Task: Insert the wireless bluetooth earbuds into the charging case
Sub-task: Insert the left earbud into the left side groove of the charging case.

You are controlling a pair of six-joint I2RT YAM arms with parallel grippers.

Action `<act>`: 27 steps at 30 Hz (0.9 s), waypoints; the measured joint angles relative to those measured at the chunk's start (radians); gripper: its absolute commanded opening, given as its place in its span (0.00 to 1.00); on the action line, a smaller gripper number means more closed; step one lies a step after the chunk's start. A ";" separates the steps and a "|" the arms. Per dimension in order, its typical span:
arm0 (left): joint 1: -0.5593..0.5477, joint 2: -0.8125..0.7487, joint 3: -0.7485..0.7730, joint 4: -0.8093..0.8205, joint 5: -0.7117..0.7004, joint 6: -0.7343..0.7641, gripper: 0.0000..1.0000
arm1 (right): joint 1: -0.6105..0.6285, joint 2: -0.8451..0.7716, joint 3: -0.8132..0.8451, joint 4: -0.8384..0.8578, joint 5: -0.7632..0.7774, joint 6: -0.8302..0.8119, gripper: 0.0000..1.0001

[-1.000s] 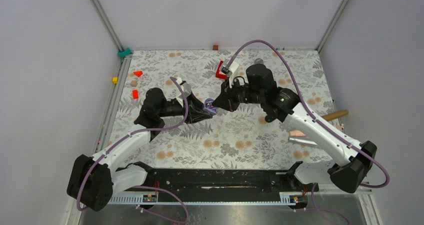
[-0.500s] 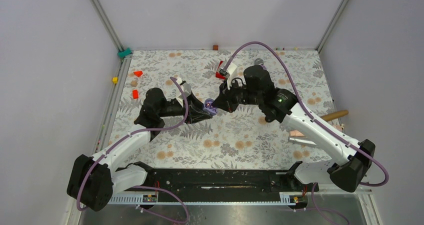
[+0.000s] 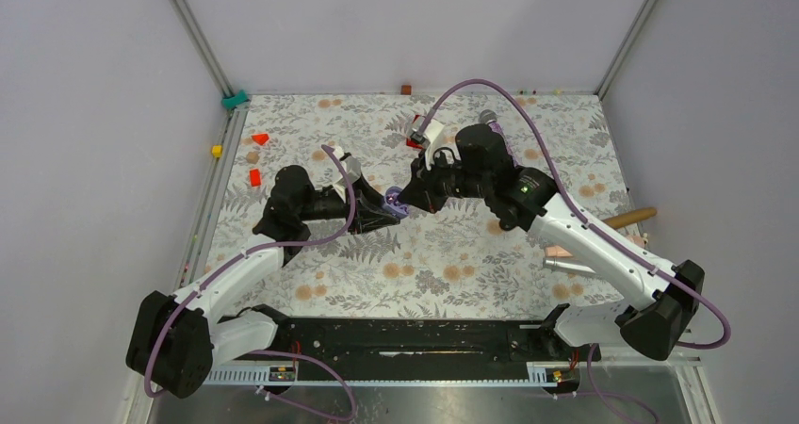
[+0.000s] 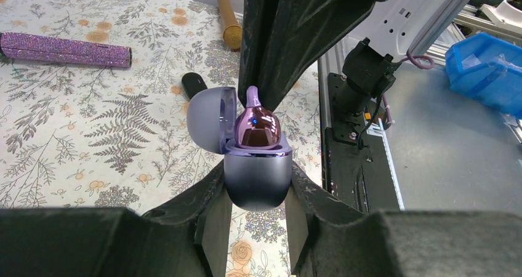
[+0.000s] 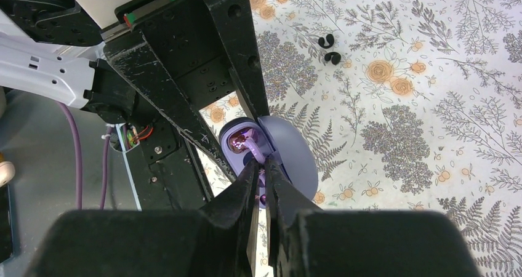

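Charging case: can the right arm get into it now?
Probably yes: the left gripper holds the charging case with its lid open, and the right gripper holds an earbud at its opening.

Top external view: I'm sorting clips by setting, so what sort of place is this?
Probably a robotics lab cell: plain walls and aluminium frame posts surround a floral tablecloth, and a blue storage bin sits off the table in the left wrist view.

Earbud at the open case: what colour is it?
The earbud is glossy metallic purple, clearest in the left wrist view.
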 measured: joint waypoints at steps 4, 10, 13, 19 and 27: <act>0.000 0.000 0.000 0.000 0.000 0.000 0.00 | 0.006 0.003 0.000 0.003 0.000 -0.001 0.11; 0.000 0.000 0.000 0.000 0.000 0.000 0.00 | 0.014 0.014 0.000 0.003 0.000 -0.007 0.12; 0.000 0.000 0.000 0.000 0.000 0.000 0.00 | 0.015 0.015 0.000 0.003 0.000 -0.007 0.14; 0.000 0.000 0.000 0.002 0.001 0.000 0.00 | 0.016 0.017 0.000 0.002 0.000 -0.014 0.25; 0.000 0.000 0.000 0.007 0.004 0.000 0.00 | 0.019 0.009 0.000 -0.003 0.001 -0.030 0.28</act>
